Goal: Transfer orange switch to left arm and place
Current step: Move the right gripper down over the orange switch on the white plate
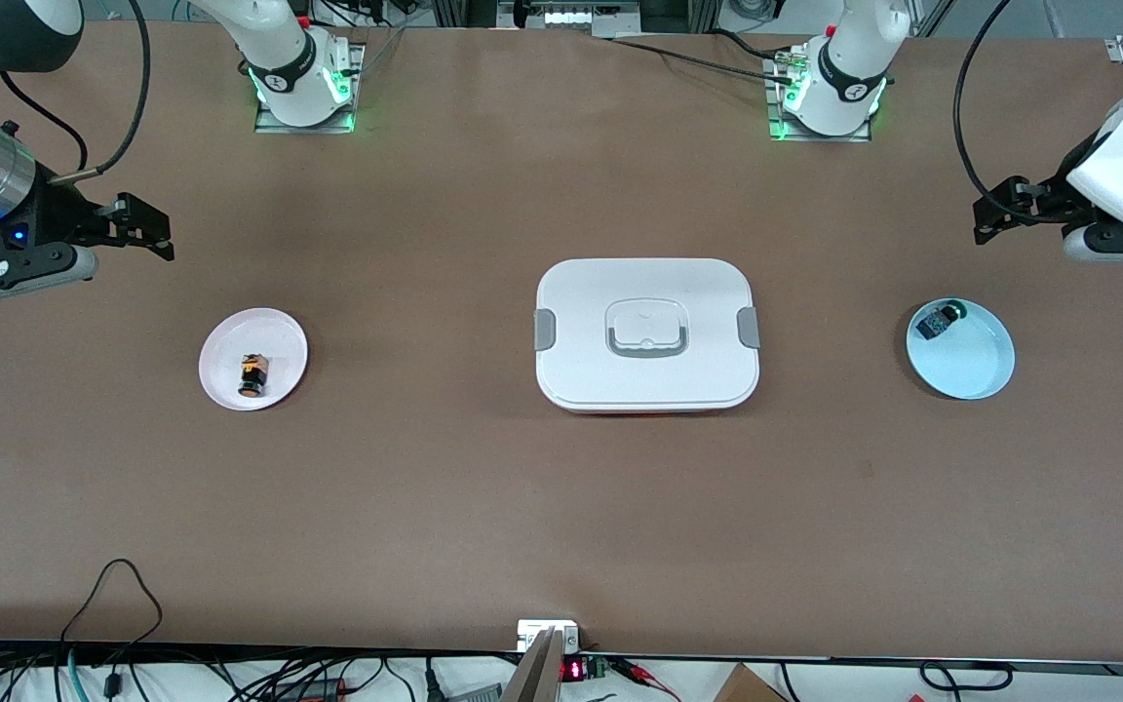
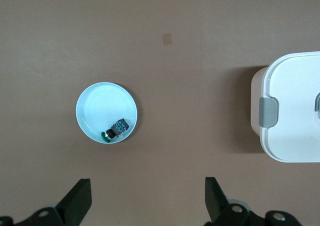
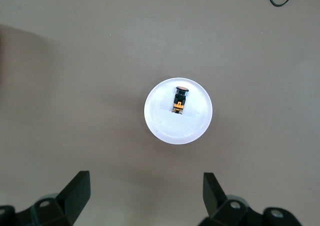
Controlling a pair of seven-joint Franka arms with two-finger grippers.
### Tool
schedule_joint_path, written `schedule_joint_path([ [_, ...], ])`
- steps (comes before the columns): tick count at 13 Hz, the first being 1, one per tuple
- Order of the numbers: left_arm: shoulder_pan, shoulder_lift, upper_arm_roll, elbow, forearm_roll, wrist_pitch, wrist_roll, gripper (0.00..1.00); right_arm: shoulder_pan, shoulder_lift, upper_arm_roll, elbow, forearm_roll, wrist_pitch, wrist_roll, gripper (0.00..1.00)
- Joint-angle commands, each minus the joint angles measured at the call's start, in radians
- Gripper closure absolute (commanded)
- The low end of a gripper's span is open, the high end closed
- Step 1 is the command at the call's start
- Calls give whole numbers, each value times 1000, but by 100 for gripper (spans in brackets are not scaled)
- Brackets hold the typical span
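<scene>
Brown tabletop is stretching wide between the two arms, with the box (image 1: 647,333) sitting shut in the middle. At the right arm's end, the orange switch (image 1: 254,375) is lying on its side on a pale pink plate (image 1: 225,343), its long axis running roughly toward and away from the front camera. The right gripper (image 1: 137,231) is hanging over bare table just beside that plate with its fingers spread and nothing in them, so it is clearly the nearer one and looks set to drop down onto the switch. The left gripper (image 1: 1005,210) is waiting, jaws apart and empty, above the table near a light blue plate (image 1: 986,370) holding a green-capped part (image 1: 940,319)
</scene>
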Motion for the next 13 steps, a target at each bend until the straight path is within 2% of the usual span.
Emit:
schedule_joint_path([
  [1, -5, 3, -3, 23, -8, -19, -10, 0, -2, 7, 3, 19, -14, -14, -8, 0],
  [6, -4, 3, -3, 23, -8, -19, -8, 0, -3, 21, 3, 12, -6, -11, -8, 0],
  [9, -4, 3, -3, 23, -8, -19, -10, 0, 0, 24, 3, -54, -20, -2, -70, 0],
  [13, -5, 3, -3, 23, -8, -21, -10, 0, -14, 82, -1, -113, -34, 86, -486, 0],
])
